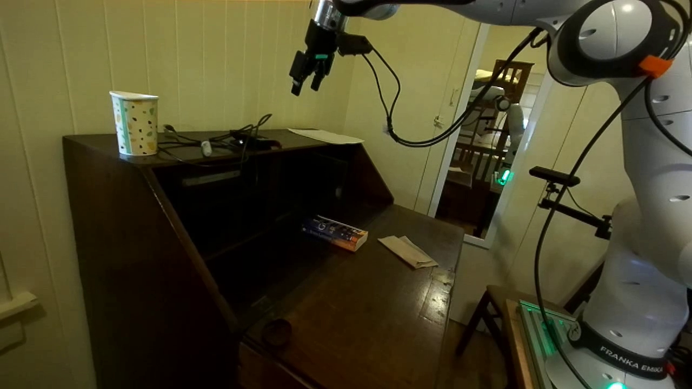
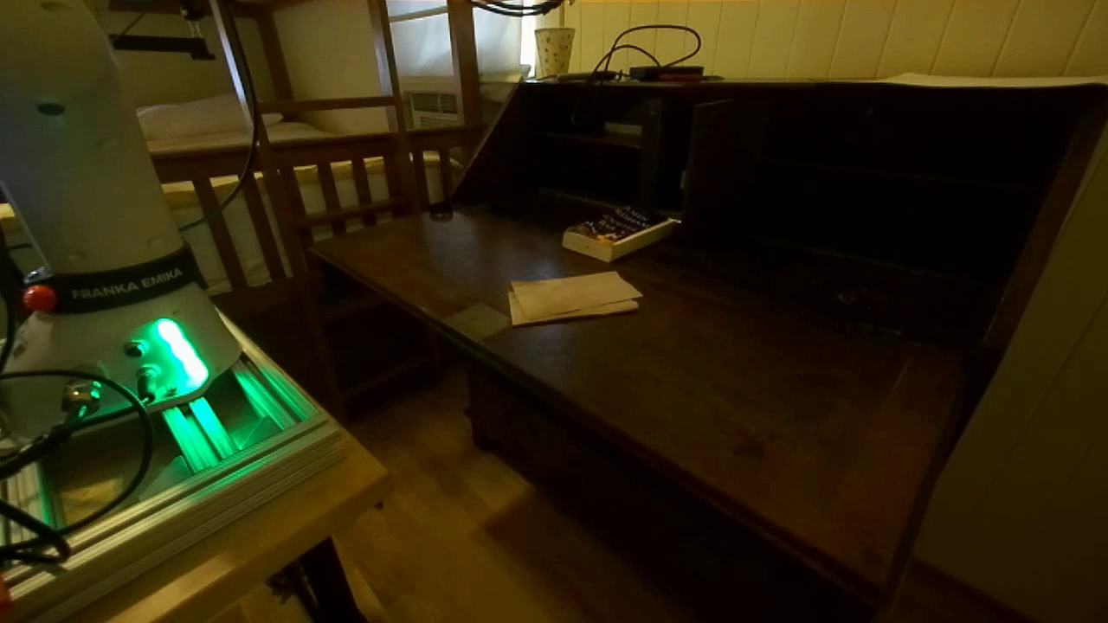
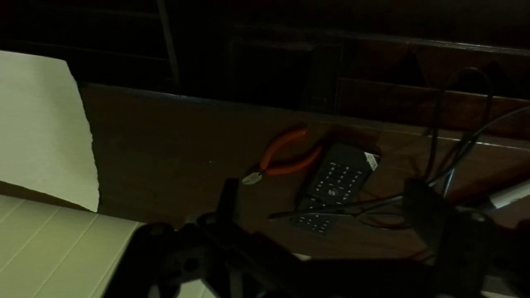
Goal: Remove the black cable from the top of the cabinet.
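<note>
A black cable [image 1: 250, 129] lies in loose loops on top of the dark wooden cabinet [image 1: 108, 227]. One loop of the cable [image 2: 699, 41] stands up, and part hangs over the front edge. In the wrist view the cable [image 3: 434, 145] is at the right, with one end lying across a black box with white print [image 3: 339, 174]. My gripper [image 1: 306, 87] is open and empty, high above the cabinet top and apart from the cable. In the wrist view the gripper [image 3: 322, 184] has its fingers spread, with the box and cable end between them in the picture.
Orange-handled pliers [image 3: 292, 167] lie beside the box. A patterned cup [image 1: 135, 124] stands at one end of the top, a white paper sheet [image 1: 327, 136] at the other. A book [image 1: 335, 232] and folded paper [image 1: 406, 251] lie on the lowered desk board. A wall stands behind.
</note>
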Available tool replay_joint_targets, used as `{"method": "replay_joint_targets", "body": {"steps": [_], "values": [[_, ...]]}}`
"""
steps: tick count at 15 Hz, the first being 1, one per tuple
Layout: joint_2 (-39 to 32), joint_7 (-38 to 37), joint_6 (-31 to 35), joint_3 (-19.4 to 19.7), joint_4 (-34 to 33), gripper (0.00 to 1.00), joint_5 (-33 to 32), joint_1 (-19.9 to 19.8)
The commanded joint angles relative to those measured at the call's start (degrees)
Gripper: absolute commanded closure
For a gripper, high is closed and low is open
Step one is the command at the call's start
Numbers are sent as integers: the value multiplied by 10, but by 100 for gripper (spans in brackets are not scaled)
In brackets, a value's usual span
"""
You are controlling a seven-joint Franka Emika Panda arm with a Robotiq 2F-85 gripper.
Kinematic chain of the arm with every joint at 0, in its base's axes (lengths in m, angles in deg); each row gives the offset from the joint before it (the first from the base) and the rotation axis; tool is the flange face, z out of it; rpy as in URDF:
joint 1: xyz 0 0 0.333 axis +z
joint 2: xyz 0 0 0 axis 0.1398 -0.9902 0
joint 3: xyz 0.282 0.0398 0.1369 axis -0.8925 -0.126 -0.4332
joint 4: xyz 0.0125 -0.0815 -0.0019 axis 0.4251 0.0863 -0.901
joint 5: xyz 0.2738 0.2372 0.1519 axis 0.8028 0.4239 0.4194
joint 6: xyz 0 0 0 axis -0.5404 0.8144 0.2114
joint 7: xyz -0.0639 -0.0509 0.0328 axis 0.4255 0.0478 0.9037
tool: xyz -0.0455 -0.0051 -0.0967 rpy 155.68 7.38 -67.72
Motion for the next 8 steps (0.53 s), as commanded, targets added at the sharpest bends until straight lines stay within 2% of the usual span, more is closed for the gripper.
{"method": "replay_joint_targets", "body": {"steps": [1, 4, 8], "values": [[-28, -20, 16, -3, -5, 0, 28, -11], [-66, -33, 46, -3, -10, 0, 50, -23], [-136, -15, 79, -7, -55, 0, 70, -37]]}}
